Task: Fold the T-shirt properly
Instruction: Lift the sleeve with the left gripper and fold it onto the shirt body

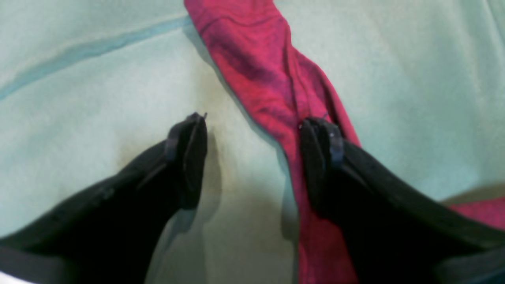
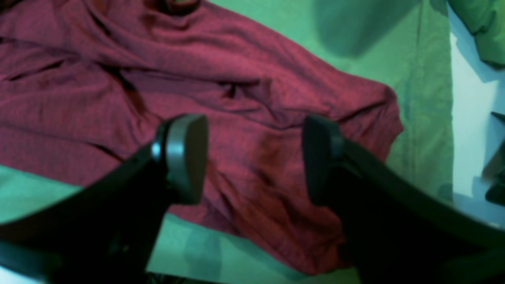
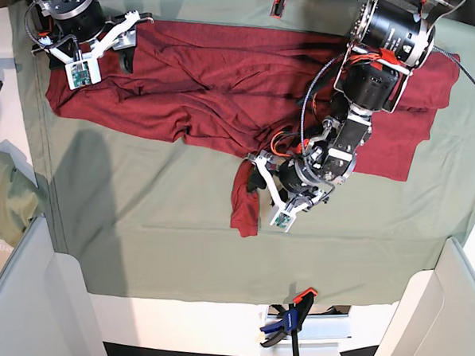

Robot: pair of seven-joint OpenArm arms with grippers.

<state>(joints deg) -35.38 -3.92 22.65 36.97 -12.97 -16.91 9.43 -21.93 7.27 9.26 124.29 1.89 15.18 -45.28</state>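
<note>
The dark red T-shirt [image 3: 217,83] lies crumpled across the far half of the table, with one sleeve [image 3: 243,202] trailing toward the middle. My left gripper [image 3: 255,177] is open and low over that sleeve. In the left wrist view the sleeve [image 1: 260,71] runs down past the right finger [image 1: 319,157] of the open gripper [image 1: 256,120], and the left finger [image 1: 193,157] is over bare cloth. My right gripper [image 3: 131,40] is open at the shirt's far left corner. In the right wrist view it [image 2: 254,122] hovers open over wrinkled red fabric [image 2: 256,98].
A pale green table cloth [image 3: 144,215] covers the table. A bundled green cloth [image 3: 7,194] sits off the left edge and also shows in the right wrist view [image 2: 485,23]. A clamp [image 3: 289,319] grips the front edge. White side panels stand at both front corners.
</note>
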